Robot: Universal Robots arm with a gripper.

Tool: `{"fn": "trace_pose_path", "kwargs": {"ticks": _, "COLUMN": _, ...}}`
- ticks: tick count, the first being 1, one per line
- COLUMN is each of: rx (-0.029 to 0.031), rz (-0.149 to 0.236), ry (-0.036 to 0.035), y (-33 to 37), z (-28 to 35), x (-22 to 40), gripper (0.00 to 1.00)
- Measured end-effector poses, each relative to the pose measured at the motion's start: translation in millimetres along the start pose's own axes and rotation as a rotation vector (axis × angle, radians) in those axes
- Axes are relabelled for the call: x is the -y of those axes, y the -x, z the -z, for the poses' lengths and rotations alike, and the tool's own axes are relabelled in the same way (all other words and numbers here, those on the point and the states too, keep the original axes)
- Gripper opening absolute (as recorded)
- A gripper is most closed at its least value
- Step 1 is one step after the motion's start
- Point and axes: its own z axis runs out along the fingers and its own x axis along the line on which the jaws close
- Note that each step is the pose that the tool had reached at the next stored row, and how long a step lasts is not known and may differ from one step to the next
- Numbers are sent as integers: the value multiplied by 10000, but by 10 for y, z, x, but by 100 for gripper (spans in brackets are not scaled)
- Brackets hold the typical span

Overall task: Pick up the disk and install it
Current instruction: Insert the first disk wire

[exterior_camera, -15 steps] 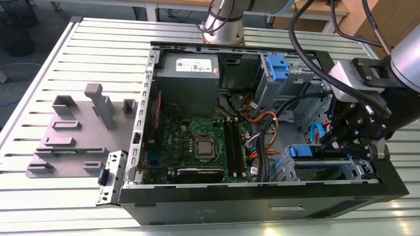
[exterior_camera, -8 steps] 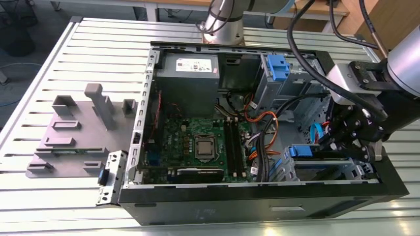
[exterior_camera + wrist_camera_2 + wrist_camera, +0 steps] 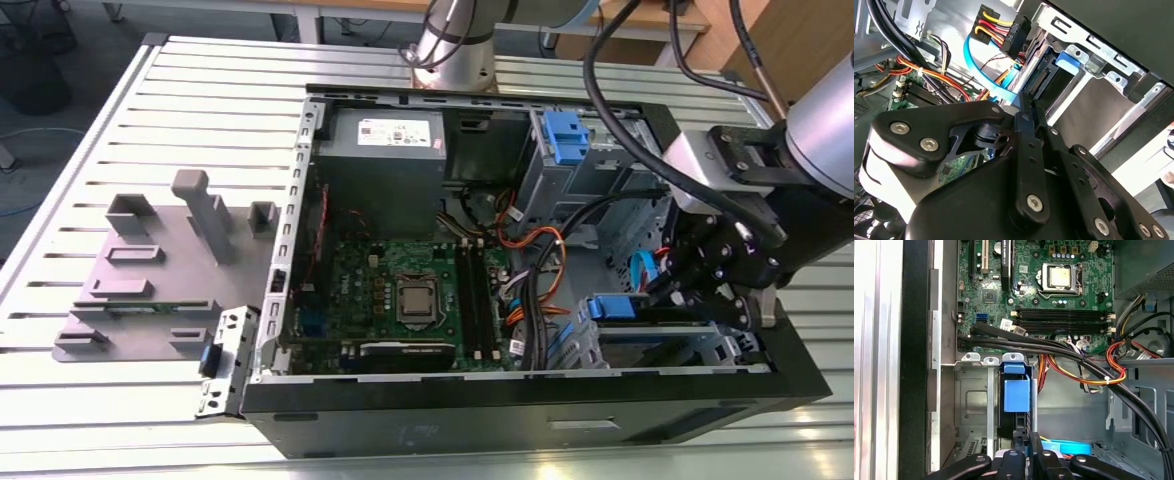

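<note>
The disk point(image 3: 1015, 410) stands on edge in the drive cage point(image 3: 971, 410) at the computer case's point(image 3: 534, 420) 4 o'clock corner, near the end effector's point(image 3: 1024, 442) fingers; the motherboard point(image 3: 400, 290) lies toward 9 o'clock.

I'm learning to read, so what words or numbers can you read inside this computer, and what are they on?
White sticker on the grey box: print too small to read.
Black plug on the coloured wires: white letters, too blurred to read.
Small white label on the green board: too small to read.
Black graphics card: "NVIDIA QUADRO".
</note>
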Motion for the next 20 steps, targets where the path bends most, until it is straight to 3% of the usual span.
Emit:
{"fn": "trace_pose_path", "kwargs": {"ticks": 6, "rx": 7, "rz": 0, "ry": -1, "y": 0, "z": -4, "x": 0, "gripper": 16}}
{"fn": "trace_pose_path", "kwargs": {"ticks": 10, "rx": 5, "rz": 1, "ry": -1, "y": 0, "z": -5, "x": 1, "gripper": 29}}
{"fn": "trace_pose_path", "kwargs": {"ticks": 14, "rx": 2, "rz": 0, "ry": 0, "y": 0, "z": -3, "x": 0, "gripper": 29}}
{"fn": "trace_pose_path", "kwargs": {"ticks": 20, "rx": 3, "rz": 0, "ry": 0, "y": 8, "z": 115, "x": -4, "gripper": 29}}
